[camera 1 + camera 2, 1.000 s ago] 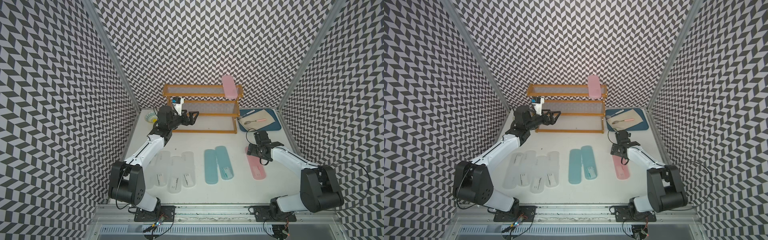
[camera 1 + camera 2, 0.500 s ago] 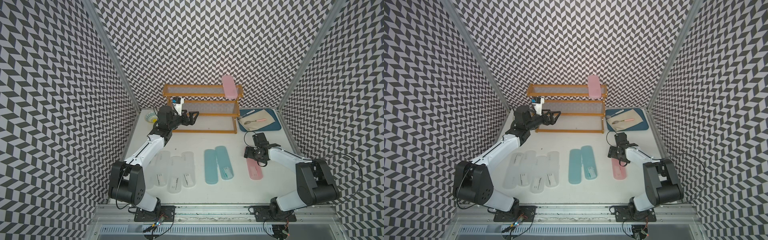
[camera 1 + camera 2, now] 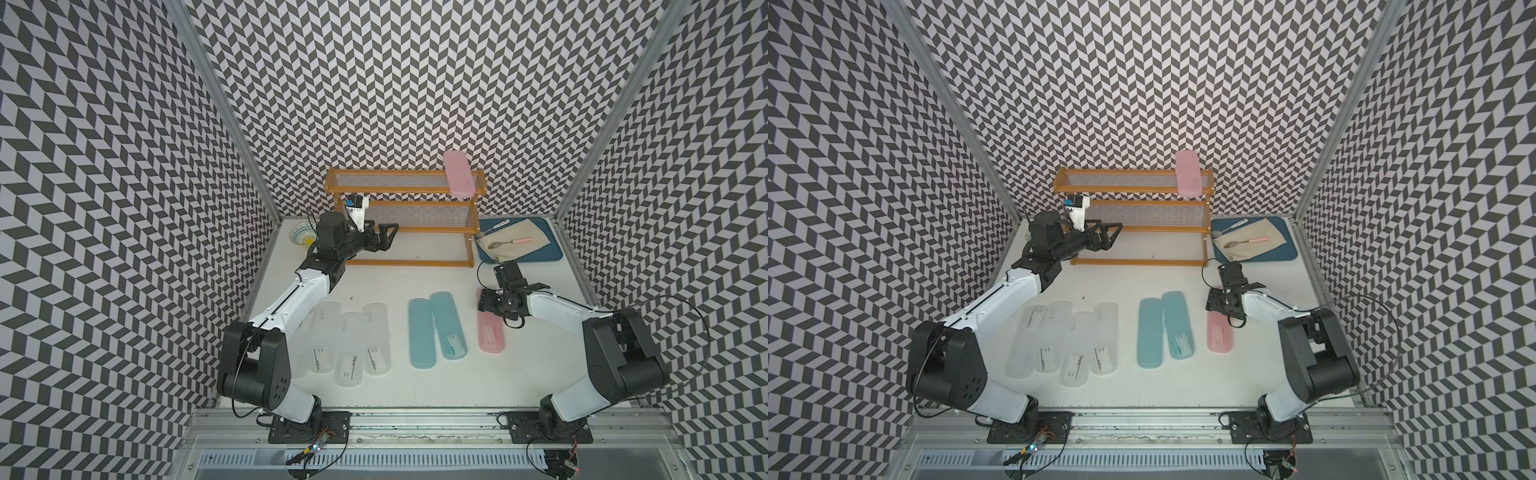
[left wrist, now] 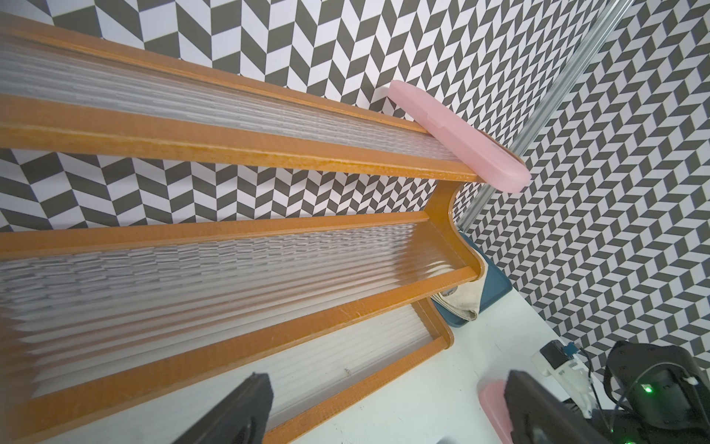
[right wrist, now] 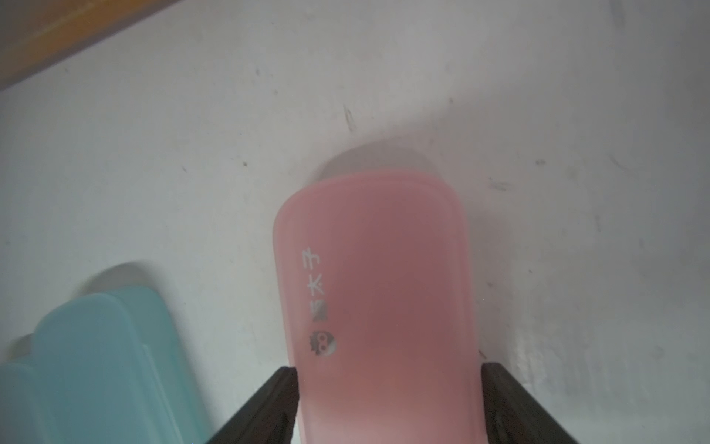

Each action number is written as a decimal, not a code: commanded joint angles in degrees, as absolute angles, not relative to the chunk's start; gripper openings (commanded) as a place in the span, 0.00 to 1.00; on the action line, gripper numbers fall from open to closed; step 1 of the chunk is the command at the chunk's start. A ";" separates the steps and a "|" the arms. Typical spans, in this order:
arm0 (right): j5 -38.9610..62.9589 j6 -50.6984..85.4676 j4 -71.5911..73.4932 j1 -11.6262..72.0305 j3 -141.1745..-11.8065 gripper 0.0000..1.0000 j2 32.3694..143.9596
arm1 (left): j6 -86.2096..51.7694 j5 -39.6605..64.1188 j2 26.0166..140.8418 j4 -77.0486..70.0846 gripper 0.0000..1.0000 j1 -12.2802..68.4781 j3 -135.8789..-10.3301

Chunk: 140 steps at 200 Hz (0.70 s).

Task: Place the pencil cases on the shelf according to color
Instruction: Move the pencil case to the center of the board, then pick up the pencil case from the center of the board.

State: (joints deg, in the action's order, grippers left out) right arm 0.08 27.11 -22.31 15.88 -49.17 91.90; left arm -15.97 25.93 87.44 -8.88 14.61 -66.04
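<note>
Top views first: in both, the shelf (image 3: 403, 203) (image 3: 1133, 192) stands at the back of the white table (image 3: 436, 395), and the shelved pink pencil case (image 3: 457, 174) (image 3: 1188, 174) lies crosswise on the right end of its top tier, overhanging the front and back rails. Nearer the front, four frosted clear pencil cases (image 3: 376, 336) lie side by side at the left, two teal pencil cases (image 3: 422, 332) touch each other in the middle, and the second pink pencil case (image 3: 490, 336) (image 3: 1219, 336) lies apart to their right. The right gripper (image 3: 484, 301) (image 3: 1214, 301) sits low over that case's far end. The left gripper (image 3: 388, 237) (image 3: 1113, 237) hangs before the shelf's lower left, spread wide and empty. A blue tray (image 3: 552, 249) with a pink-handled spoon (image 3: 509, 242) lies right of the shelf. Left wrist view: the shelf (image 4: 230, 150) carries the shelved pink pencil case (image 4: 461, 138), and the left gripper (image 4: 386, 376) holds its fingers well apart with nothing between. Right wrist view: the right gripper (image 5: 388, 369) brackets the second pink pencil case (image 5: 376, 269), which lies flat on the table, one finger right at each long edge. Whether they clamp it I cannot tell. The teal pencil cases (image 5: 96, 346) lie beside it, apart
</note>
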 commanded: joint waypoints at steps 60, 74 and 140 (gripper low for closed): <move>-8.37 25.54 -27.32 18.72 -55.69 0.94 89.93 | -13.84 24.09 88.60 -8.15 0.99 15.50 -66.69; -8.61 25.70 -28.60 19.11 -53.72 0.99 86.18 | -13.29 23.64 88.57 -7.61 0.99 16.27 -66.97; -6.82 33.16 -31.98 27.77 -42.36 0.98 75.87 | -10.94 20.35 87.59 -6.48 0.99 19.41 -66.80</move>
State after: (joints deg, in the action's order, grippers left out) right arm -7.01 29.15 -30.09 25.26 -45.52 77.93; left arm -12.53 22.09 88.25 -7.18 18.87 -66.06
